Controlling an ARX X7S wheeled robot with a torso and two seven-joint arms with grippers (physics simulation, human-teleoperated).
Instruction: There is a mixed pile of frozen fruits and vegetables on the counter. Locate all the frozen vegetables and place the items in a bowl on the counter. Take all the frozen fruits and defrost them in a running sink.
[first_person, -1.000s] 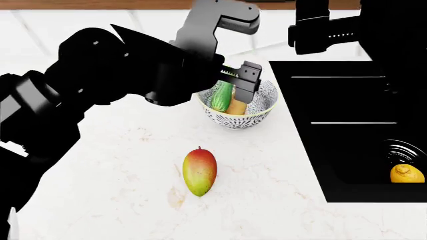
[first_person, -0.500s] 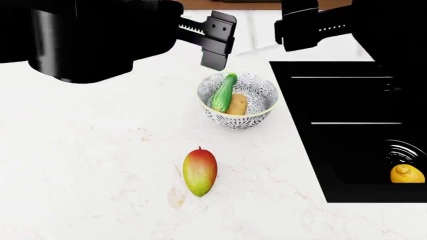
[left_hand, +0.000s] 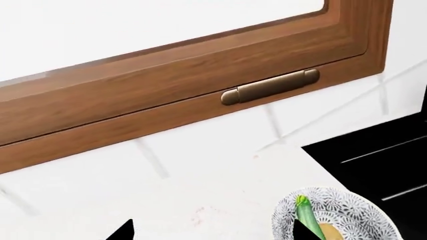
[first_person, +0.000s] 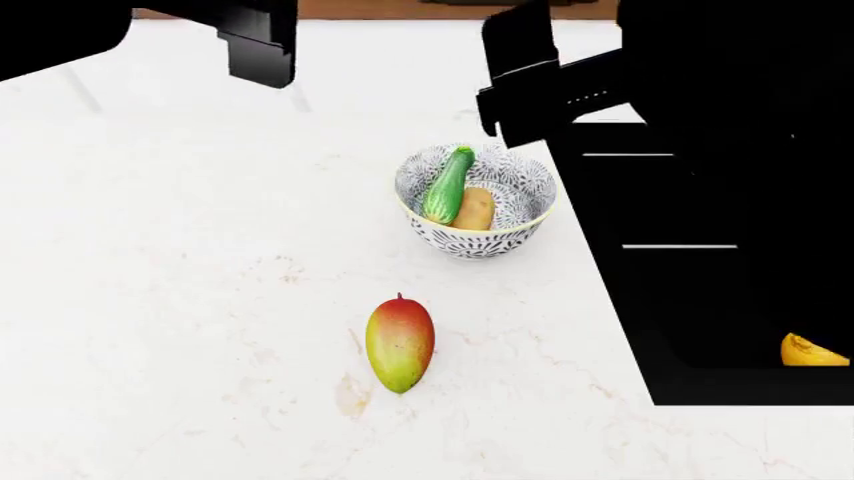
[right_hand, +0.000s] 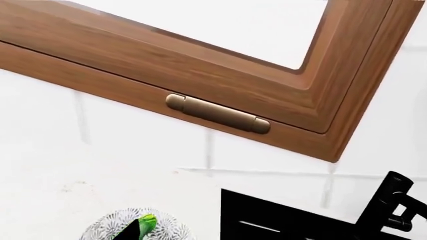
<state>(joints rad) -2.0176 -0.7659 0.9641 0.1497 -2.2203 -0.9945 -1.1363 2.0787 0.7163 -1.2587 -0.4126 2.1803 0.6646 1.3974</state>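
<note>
The patterned bowl (first_person: 514, 228) stands on the white counter (first_person: 200, 300) beside the black sink (first_person: 694, 300). The green cucumber (first_person: 445, 187) and the tan potato (first_person: 475, 208) lie in it. The red-to-green mango (first_person: 399, 343) lies on the counter in front of the bowl. The yellow lemon (first_person: 811, 352) lies in the sink. My left gripper (first_person: 260, 45) is open and empty, high at the back left of the bowl; in the left wrist view (left_hand: 215, 234) the bowl (left_hand: 353, 210) shows beside it. My right gripper (first_person: 521, 80) is open and empty above the bowl's back right, partly hiding the sink.
A wooden window frame with a bronze handle (left_hand: 270, 86) runs along the tiled wall behind the counter. The black faucet (right_hand: 392, 205) stands at the sink's back. The sink edge (first_person: 601, 280) lies right of the bowl.
My left gripper has drawn up and away from the bowl to the back left, leaving the cucumber in it. My right arm has swung left over the sink, covering the drain.
</note>
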